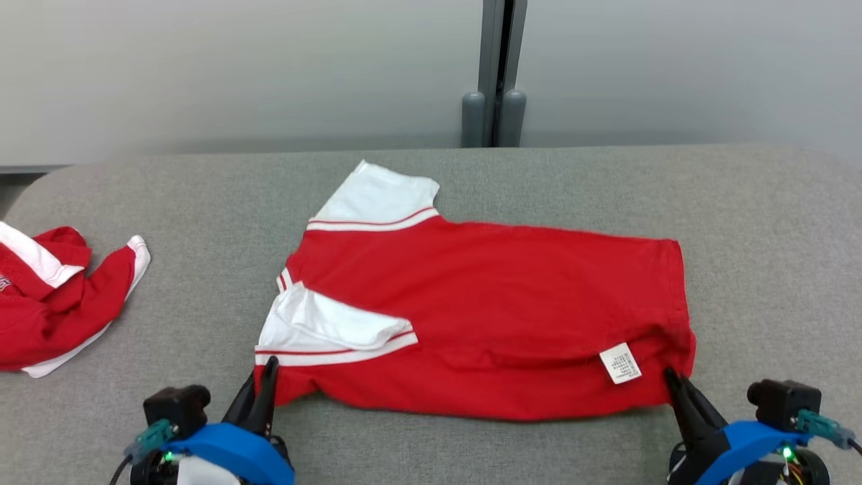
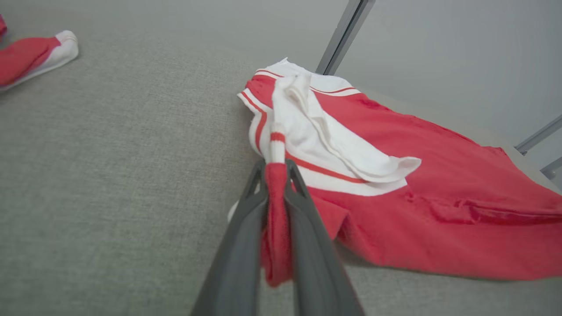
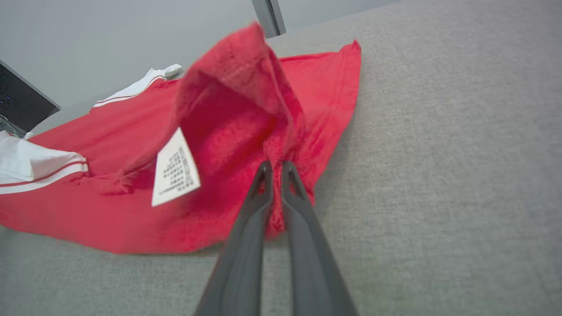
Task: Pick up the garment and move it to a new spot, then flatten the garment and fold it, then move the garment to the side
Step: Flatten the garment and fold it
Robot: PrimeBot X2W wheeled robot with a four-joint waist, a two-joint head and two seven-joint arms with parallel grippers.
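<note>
The shirt (image 1: 485, 316) lies spread across the middle of the grey table (image 1: 774, 222), its hem to the right and its sleeves to the left. It is red, with white sleeves edged by thin red and white stripes. The far sleeve (image 1: 380, 195) sticks out flat toward the wall, while the near sleeve (image 1: 323, 327) is folded over onto the body in loose white pleats. A shallow crease runs along the cloth just inside the near edge, and a white label (image 1: 620, 364) with small print shows near the near right corner. The left gripper (image 2: 276, 169) is closed on the near left edge just below the folded sleeve, with a bunched strip of red cloth pinched between its fingers. The right gripper (image 3: 275, 169) is clamped on the near right corner by the hem, where the cloth rises into a soft peak beside the label. A second shirt (image 1: 54, 303), also red and white, sits crumpled at the left edge of the table, well apart from the first.
</note>
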